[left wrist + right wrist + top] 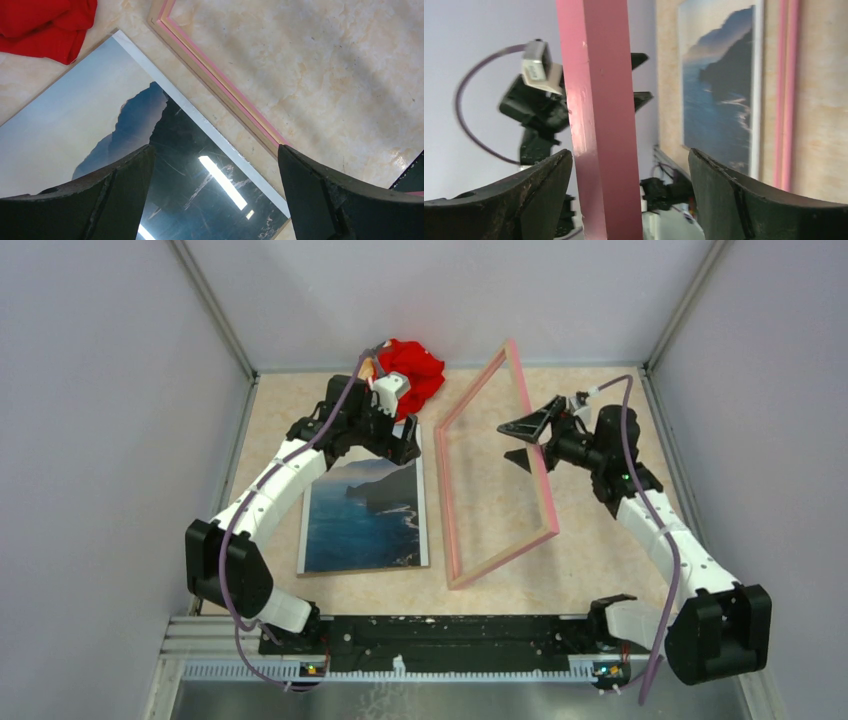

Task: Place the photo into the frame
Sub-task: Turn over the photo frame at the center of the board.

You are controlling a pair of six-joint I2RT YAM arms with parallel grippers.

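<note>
We're watching the frame (pixel 446 502) leaning up on its left rail on the table (pixel 585 562), its raised rail sitting between the right gripper's (pixel 522 440) spread jaws, unclamped. The photo (pixel 365 512) is lying flat just left of it. The left gripper (pixel 215 150) is hovering wide open above the photo's far end, near the red cloth (pixel 415 365).

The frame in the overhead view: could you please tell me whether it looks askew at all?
Yes. The frame is tipped up rather than flat: its left rail rests on the table beside the photo, while its right rail stands raised inside the open right gripper.
</note>
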